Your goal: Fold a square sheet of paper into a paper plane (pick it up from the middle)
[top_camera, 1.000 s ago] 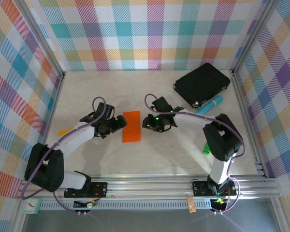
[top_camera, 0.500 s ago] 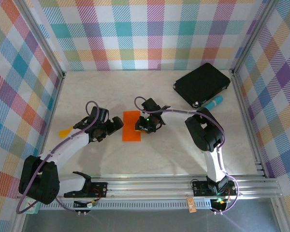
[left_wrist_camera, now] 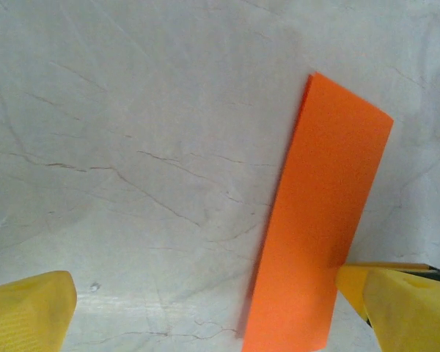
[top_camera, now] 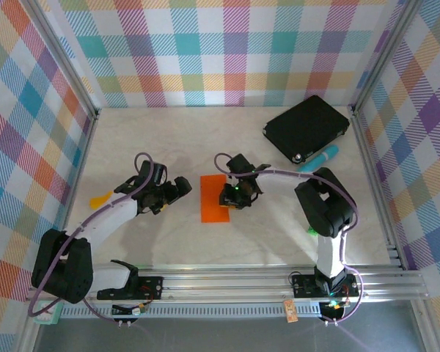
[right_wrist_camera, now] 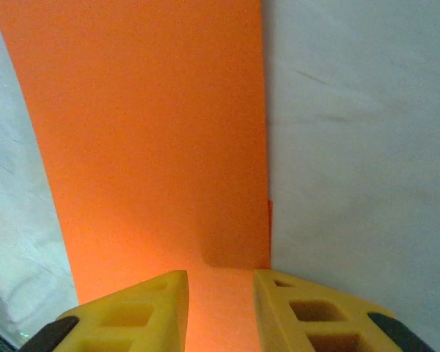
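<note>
Orange sheet (top_camera: pixel 211 202) lies mid-table, flat, folded to a narrow strip. Right claw (top_camera: pixel 232 196) bears on its right edge, fingers slightly apart, likely pinning it for creasing; left claw (top_camera: pixel 177 189) hangs near the left side, spread wide, free for the next fold.

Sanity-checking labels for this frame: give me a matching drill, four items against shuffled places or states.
Items:
1. left gripper
2. right gripper
3. black pad
4. orange sheet

Places or states:
A. back right corner of the table
B. folded to a narrow rectangle, mid-table
C. wide open, just left of the sheet
D. fingers close together at the sheet's right edge

Pairs: 1-C, 2-D, 3-A, 4-B
</note>
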Robot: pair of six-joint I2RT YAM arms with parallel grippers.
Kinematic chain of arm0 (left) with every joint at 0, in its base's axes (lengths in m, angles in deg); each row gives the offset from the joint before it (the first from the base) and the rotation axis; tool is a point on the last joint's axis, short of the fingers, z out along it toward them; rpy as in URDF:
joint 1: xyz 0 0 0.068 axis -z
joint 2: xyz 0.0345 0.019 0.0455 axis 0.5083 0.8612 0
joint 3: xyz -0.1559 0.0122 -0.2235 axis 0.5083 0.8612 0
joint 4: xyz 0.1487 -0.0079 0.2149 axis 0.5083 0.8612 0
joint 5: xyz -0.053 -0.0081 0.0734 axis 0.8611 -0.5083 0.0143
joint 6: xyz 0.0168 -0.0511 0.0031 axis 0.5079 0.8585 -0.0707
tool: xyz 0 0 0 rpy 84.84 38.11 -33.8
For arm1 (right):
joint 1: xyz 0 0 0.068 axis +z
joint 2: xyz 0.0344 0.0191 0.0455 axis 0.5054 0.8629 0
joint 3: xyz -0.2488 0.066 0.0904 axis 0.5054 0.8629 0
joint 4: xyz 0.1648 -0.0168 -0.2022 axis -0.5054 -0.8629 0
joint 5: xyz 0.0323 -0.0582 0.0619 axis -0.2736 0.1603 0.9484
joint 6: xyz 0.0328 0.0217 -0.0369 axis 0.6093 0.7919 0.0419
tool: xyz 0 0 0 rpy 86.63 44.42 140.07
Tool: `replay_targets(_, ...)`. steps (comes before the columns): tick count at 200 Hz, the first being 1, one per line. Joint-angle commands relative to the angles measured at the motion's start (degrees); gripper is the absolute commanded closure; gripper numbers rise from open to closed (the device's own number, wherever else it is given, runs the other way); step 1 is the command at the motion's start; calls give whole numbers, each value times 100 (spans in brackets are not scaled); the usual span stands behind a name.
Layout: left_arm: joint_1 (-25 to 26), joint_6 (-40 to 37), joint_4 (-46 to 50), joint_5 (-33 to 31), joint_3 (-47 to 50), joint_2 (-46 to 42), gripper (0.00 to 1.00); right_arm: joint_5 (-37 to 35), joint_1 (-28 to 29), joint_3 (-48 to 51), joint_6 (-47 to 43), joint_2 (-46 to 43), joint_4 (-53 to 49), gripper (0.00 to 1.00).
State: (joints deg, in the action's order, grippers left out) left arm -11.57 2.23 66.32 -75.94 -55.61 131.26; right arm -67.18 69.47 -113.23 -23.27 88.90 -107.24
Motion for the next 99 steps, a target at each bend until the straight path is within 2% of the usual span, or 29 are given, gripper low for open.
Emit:
replay_targets(1,-28,151,-375,442,144,105,0,-224,-132,428,-406,-330,-461,69)
replay_targets(26,67,452,-1091,804,291,274,0,238,-156,456,-414,-831,-6,68)
replay_targets(46,216,729,-1447,933,436,328,0,256,-156,485,-154,-1071,361,68)
replay_targets(99,733,940,-1436,741,566,286,0,244,-230,476,276,-565,488,74)
